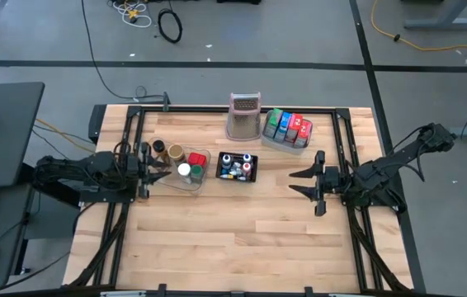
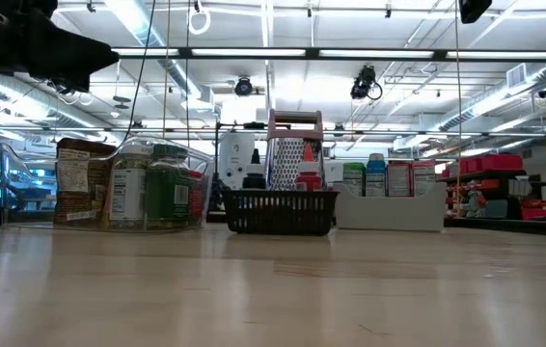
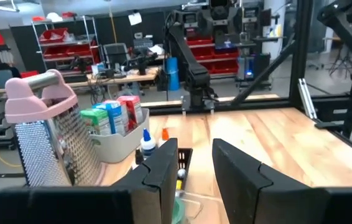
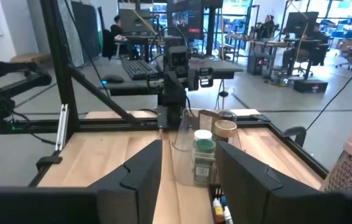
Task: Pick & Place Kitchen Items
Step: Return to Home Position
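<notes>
Jars with white, red and green lids stand in a clear tub (image 1: 191,172) at the table's middle left. Two dark-lidded jars (image 1: 167,150) stand at the far end inside the tub. Small colour-capped bottles (image 1: 237,165) fill a black mesh basket (image 1: 238,177). Green, blue and red packets (image 1: 288,125) stand upright in a grey tray (image 1: 287,142). My left gripper (image 1: 166,171) is level at the tub's left side, open and holding nothing (image 3: 194,149). To the right of the basket my right gripper (image 1: 293,183) is also level, open and holding nothing (image 4: 188,146).
A tall silvery box grater (image 1: 244,115) with a pink handle stands at the far middle, next to the tray. Black frame rails (image 1: 217,108) run along the table's far, left and right sides. Bare wood (image 1: 233,239) lies across the near half.
</notes>
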{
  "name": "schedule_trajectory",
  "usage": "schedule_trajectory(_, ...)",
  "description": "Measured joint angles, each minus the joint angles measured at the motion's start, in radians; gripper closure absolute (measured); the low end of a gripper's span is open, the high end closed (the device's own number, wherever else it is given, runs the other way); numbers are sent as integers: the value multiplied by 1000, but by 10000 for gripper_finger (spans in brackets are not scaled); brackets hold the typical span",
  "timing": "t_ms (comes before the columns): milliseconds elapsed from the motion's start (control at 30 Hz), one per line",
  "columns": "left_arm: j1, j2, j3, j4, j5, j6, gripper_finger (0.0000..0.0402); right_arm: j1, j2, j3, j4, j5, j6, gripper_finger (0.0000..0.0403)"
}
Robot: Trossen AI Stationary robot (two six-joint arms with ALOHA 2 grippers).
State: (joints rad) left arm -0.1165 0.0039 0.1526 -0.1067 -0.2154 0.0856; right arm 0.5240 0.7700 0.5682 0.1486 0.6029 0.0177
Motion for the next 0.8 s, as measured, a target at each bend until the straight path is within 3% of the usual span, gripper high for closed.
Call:
schedule_trajectory(467, 0, 0, -106, 125, 3, 4, 292, 2, 0, 0, 16, -18, 8, 243)
schedule_trajectory(800, -1, 10, -144, 172, 79, -15, 292, 2, 1, 0, 14, -19, 7, 243)
